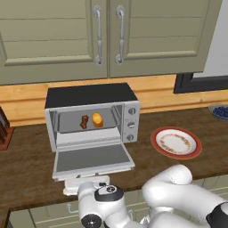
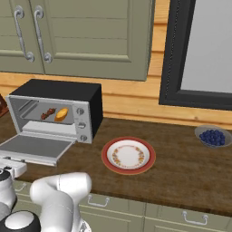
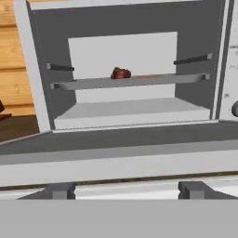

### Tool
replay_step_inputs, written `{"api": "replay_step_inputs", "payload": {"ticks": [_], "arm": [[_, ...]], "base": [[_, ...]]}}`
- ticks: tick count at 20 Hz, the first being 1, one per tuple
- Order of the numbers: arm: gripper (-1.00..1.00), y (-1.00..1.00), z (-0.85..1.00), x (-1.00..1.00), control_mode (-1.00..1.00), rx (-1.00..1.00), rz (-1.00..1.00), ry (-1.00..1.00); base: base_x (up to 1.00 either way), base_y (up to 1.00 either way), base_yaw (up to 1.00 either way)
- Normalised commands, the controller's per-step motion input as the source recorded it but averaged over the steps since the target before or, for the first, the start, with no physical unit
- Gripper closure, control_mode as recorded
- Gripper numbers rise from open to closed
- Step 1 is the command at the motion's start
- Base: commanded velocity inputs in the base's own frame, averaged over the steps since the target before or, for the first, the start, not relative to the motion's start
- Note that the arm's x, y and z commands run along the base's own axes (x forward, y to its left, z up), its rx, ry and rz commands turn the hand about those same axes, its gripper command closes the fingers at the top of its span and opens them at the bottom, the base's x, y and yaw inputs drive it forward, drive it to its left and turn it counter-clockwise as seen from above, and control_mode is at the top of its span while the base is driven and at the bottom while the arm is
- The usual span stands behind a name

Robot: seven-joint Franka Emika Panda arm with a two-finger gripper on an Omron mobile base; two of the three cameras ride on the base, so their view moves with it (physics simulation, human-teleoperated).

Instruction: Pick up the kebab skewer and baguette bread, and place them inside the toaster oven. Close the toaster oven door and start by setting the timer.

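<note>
The toaster oven [image 1: 91, 95] stands on the counter with its door [image 1: 91, 158] dropped flat toward me. On the rack inside lie the dark kebab skewer [image 1: 84, 121] and, to its right, the golden baguette bread [image 1: 97, 120]; both also show in the right base view, skewer [image 2: 48, 113] and bread [image 2: 62, 114]. My gripper [image 3: 126, 189] sits low at the door's front edge, level with the pale handle bar [image 3: 28, 191]. Its fingertips [image 3: 58, 189] stand wide apart and hold nothing. From the hand, the skewer [image 3: 121, 73] rests on the rack straight ahead.
A red-rimmed plate [image 1: 176, 142] lies right of the oven. A bowl of blueberries [image 2: 212, 136] sits at the far right. A knife block [image 1: 3, 129] is at the left edge. The oven's knobs [image 1: 131, 124] run down its right side. Cabinets hang above.
</note>
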Motion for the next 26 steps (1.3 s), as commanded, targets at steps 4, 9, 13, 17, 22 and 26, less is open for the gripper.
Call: {"api": "replay_step_inputs", "payload": {"ticks": [4, 9, 13, 17, 22, 26], "arm": [[-1.00, 0.00, 0.30, 0.36, -1.00, 0.00, 0.00, -0.21], [-1.00, 0.00, 0.27, 0.55, -1.00, 0.00, 0.00, -0.15], [-1.00, 0.00, 0.19, 0.73, -1.00, 0.00, 0.00, -0.09], [-1.00, -0.04, 0.08, 0.79, -1.00, 0.00, 0.00, -0.04], [-1.00, -0.09, 0.00, 0.71, -1.00, 0.00, 0.00, 0.00], [-1.00, -0.06, 0.00, 0.41, -1.00, 0.01, 0.00, 0.04]], "base": [[0.00, 0.00, 0.00], [0.00, 0.00, 0.00], [0.00, 0.00, 0.00], [0.00, 0.00, 0.00], [0.00, 0.00, 0.00], [0.00, 0.00, 0.00]]}}
